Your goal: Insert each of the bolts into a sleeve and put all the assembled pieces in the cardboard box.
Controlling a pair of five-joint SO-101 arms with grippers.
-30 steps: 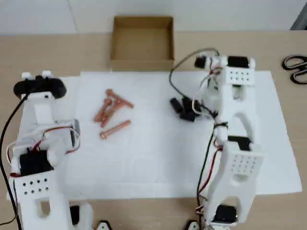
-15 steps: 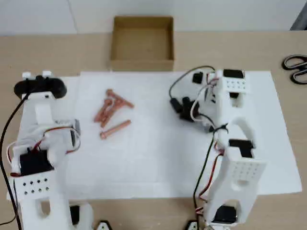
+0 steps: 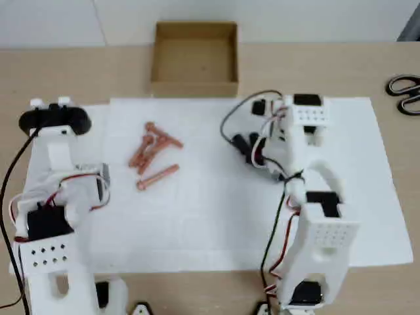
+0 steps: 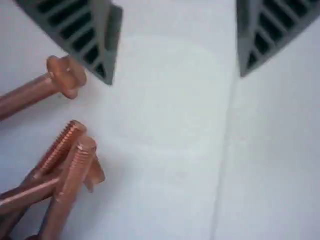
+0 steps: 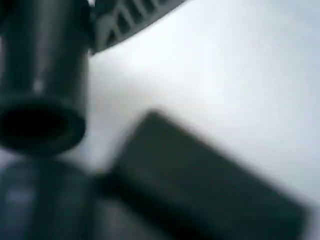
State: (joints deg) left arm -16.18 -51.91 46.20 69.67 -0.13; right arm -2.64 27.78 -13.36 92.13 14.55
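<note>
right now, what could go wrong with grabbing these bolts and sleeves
1. The bolts lie in a crossed, touching pile; the open left gripper closing on one could drag or scatter its neighbours.
2. The black sleeves sit bunched close against the right arm, whose loose cable loops beside them and might snag or sweep them.
3. Both kinds of part are round, so a nudged piece may roll across the white sheet.

Copper bolts (image 3: pixel 151 146) heaped, one apart; black sleeves (image 3: pixel 241 142), seemingly lying, well aside; cardboard box (image 3: pixel 194 88) open, upright.
</note>
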